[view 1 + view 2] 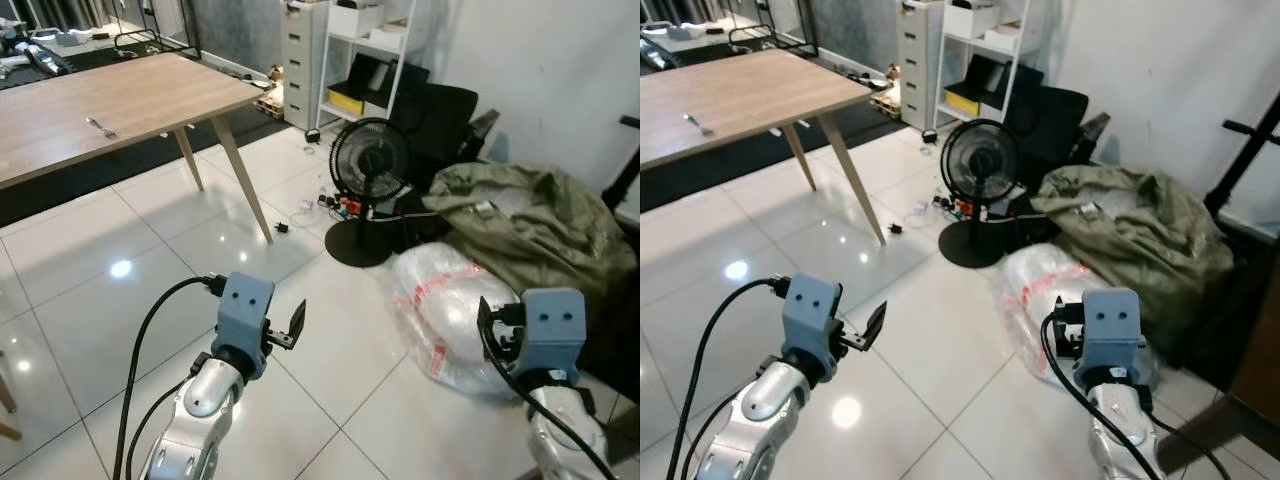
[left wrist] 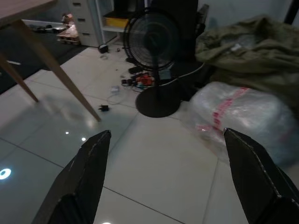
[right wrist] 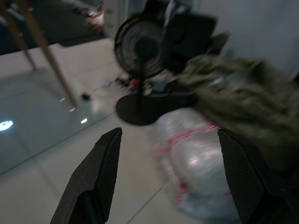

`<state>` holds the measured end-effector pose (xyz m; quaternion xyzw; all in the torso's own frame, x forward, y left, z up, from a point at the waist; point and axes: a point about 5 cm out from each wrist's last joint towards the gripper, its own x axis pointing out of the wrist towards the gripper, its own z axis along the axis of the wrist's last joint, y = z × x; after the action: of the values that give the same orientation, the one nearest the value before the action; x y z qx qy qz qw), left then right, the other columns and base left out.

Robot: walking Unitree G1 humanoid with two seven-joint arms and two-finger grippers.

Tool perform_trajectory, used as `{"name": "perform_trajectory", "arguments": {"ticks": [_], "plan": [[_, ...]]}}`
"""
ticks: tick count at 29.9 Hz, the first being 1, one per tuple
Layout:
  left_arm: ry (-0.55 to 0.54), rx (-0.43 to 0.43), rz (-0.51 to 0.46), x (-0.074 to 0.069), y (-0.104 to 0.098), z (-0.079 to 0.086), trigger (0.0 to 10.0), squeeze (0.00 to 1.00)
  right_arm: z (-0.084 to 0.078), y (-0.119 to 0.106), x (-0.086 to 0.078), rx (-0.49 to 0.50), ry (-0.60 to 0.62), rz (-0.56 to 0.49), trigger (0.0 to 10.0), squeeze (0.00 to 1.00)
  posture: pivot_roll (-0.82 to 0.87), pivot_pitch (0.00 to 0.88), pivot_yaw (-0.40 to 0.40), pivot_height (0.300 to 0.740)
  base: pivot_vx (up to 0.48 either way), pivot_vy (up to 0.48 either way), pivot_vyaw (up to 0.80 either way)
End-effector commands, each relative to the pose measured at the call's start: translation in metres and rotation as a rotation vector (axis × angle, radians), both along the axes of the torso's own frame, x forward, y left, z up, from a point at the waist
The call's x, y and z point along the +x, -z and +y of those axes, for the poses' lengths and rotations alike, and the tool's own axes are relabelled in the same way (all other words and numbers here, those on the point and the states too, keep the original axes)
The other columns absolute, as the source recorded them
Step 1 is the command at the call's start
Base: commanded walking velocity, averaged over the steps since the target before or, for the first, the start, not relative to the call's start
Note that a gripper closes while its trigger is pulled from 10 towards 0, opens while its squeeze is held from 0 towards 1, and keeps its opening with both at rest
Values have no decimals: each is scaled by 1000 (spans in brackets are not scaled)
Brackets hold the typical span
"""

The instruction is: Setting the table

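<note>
I take the wooden table (image 1: 120, 105) as my reference landmark. It stands well ahead and to my left, and one piece of cutlery, apparently a fork (image 1: 101, 127), lies on its top near the front edge. That is the only place-setting item I can identify.

Both arms are raised in front of the body over bare white floor tile (image 1: 330, 340), well short of the table. I judge this to be a carry-ready transit posture, not a reach, since nothing is within grasp.

The left gripper (image 2: 163, 177) has its fingers spread wide with nothing between them; its wrist view looks past them to a black pedestal fan (image 2: 154, 51). The right gripper (image 3: 168, 177) is likewise spread apart and empty, facing a clear plastic-wrapped bundle (image 3: 196, 158) on the floor.

The fan stands beyond the table's near leg (image 1: 243, 180), to the right of it. Further right of the table lie the bundle and an olive-green fabric heap (image 1: 530, 225).

My judgement: the task is at an early or between-items stage.
</note>
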<state>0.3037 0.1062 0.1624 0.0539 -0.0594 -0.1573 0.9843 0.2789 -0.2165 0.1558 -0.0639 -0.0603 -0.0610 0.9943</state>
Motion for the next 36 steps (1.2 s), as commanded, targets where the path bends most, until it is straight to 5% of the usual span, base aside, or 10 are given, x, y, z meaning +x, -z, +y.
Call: {"name": "perform_trajectory", "arguments": {"ticks": [1, 10, 28, 36], "plan": [[22, 7, -3, 0, 1, -5, 10000, 0, -6, 4, -3, 17, 9, 9, 10000, 0, -22, 103, 95, 740, 480, 0, 0], [0, 13, -28, 5, -3, -2, 10000, 0, -6, 0, -2, 90, -25, -21, 10000, 0, -26, 98, 101, 740, 480, 0, 0], [-47, 0, -31, 5, -2, 4, 10000, 0, 3, -9, 5, 77, -99, -43, 10000, 0, -9, 101, 81, 740, 480, 0, 0], [-59, -1, -32, 4, -2, 6, 10000, 0, 2, -13, 9, 94, -101, -58, 10000, 0, -4, 102, 78, 740, 480, 0, 636]]}}
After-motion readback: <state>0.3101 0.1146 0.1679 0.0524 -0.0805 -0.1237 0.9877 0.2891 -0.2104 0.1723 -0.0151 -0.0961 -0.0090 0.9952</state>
